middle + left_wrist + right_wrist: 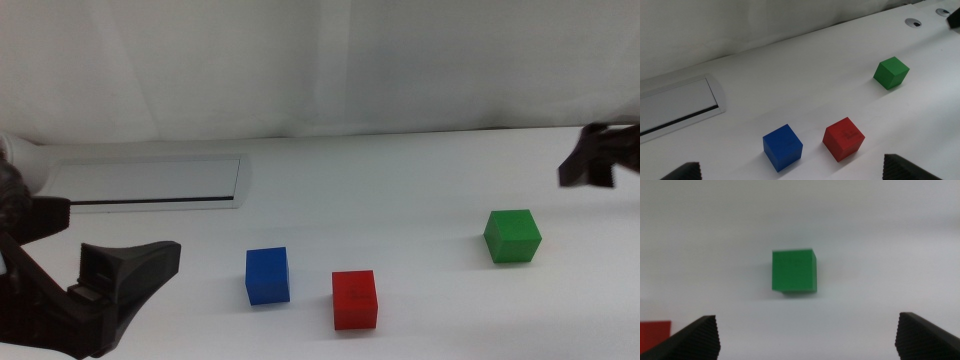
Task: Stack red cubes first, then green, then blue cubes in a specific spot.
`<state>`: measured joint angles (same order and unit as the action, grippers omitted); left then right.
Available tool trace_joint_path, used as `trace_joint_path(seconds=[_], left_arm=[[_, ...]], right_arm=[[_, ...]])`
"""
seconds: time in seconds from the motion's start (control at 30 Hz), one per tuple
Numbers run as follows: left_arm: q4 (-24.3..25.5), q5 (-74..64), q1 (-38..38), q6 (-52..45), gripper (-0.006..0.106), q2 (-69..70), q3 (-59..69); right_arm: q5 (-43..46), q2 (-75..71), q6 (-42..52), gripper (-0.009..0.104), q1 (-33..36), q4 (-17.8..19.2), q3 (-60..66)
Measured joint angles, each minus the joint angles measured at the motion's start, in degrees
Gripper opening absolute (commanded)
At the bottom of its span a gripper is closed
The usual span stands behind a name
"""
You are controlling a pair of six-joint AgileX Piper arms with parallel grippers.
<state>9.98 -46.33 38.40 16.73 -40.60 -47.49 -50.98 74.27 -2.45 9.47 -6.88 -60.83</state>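
Altogether one red cube (355, 298), one green (513, 236), one blue (267, 275).

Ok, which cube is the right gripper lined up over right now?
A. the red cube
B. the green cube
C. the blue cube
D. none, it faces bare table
B: in the right wrist view the green cube sits centred between the open right gripper, apart from it on the table.

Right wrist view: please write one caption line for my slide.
Open right claw hovers over the green cube on the white table; the red cube peeks in at the edge.
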Motion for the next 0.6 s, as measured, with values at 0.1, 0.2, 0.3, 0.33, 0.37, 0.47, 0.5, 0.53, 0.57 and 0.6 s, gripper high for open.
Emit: trace_joint_path(seconds=[0.1, 0.2, 0.3, 0.33, 0.37, 0.47, 0.5, 0.53, 0.57, 0.6], left_arm=[[0.0, 0.1, 0.0, 0.0, 0.092, 0.0, 0.0], [0.0, 0.1, 0.0, 0.0, 0.092, 0.0, 0.0], [0.0, 0.1, 0.0, 0.0, 0.092, 0.0, 0.0], [0.0, 0.1, 0.0, 0.0, 0.092, 0.0, 0.0], [0.0, 0.1, 0.0, 0.0, 0.092, 0.0, 0.0], [0.0, 0.1, 0.0, 0.0, 0.092, 0.0, 0.0], [0.0, 0.1, 0.0, 0.0, 0.092, 0.0, 0.0], [0.0, 0.1, 0.0, 0.0, 0.092, 0.0, 0.0], [0.0, 0.1, 0.0, 0.0, 0.092, 0.0, 0.0], [0.0, 0.1, 0.0, 0.0, 0.092, 0.0, 0.0]], right_arm=[[-0.13, 2.71, -5.0, 0.094, 4.16, 4.15, 0.0], [0.0, 5.81, -8.54, 0.094, 6.74, 6.4, 0.0], [1.26, 9.26, -10.19, 0.094, 7.46, 6.88, 0.0], [1.75, 10.33, -10.6, 0.094, 7.55, 6.88, 0.0], [2.41, 11.14, -10.9, 0.094, 7.58, 6.88, 0.0], [4.59, 13.78, -11.86, 0.094, 7.68, 6.88, 0.0], [5.28, 14.41, -12.05, 0.094, 7.68, 6.88, 0.0], [5.83, 15.17, -12.13, 0.094, 7.68, 7.19, 0.0], [6.39, 15.76, -12.3, 0.094, 7.68, 7.19, 0.0], [6.79, 16.51, -12.41, 0.094, 7.68, 7.19, 0.0]])
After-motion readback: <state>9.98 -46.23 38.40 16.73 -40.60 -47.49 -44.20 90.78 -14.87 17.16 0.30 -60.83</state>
